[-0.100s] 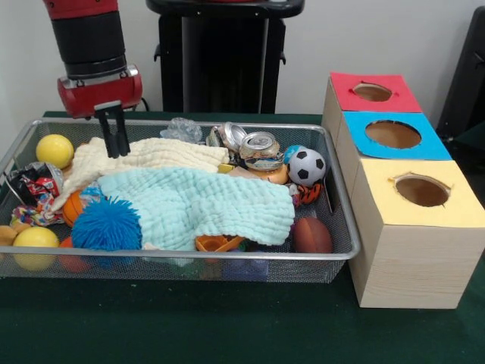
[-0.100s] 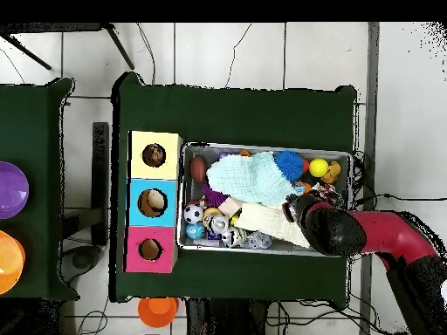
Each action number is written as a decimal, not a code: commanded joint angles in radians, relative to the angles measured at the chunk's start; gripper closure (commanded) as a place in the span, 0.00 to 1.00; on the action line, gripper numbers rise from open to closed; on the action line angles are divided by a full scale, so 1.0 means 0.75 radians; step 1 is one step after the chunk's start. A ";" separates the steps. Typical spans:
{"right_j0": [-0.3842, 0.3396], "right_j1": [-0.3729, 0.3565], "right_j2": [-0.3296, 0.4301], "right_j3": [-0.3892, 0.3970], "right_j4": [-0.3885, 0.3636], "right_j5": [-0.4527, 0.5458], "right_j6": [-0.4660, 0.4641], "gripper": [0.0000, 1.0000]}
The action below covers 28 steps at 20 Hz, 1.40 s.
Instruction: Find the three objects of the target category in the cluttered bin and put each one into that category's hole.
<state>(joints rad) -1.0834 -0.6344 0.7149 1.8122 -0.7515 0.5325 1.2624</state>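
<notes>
Green felt table, wire-mesh bin [image 1: 345,250] packed with clutter. Gripper [image 1: 114,140], fingers pinched nearly together with nothing between them, tips above the cream waffle cloth [image 1: 144,158] at the bin's far left. Target category unclear; balls and crushed cans [image 1: 260,149] lie around the cloths. Best lift cloths first. Soft aqua cloth [image 1: 197,208], spiky blue ball [image 1: 106,226], three-hole box [image 1: 405,189] beside the bin.

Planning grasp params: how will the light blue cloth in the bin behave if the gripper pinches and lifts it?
The light blue cloth looks soft and crinkled, so it will probably go floppy and drape. It lies over other items, touching the blue spiky ball, and may drag them. The gripper hangs over the cream cloth.
</notes>
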 commanded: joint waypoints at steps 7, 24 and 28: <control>0.122 -0.002 -0.061 -0.183 -0.381 -0.048 -0.187 1.00; 0.237 -0.017 -0.173 -0.237 -0.656 -0.040 -0.139 1.00; 0.281 -0.013 -0.212 -0.257 -0.734 -0.024 -0.167 1.00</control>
<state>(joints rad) -0.9153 -0.6530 0.6357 1.6899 -1.1676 0.4862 1.2624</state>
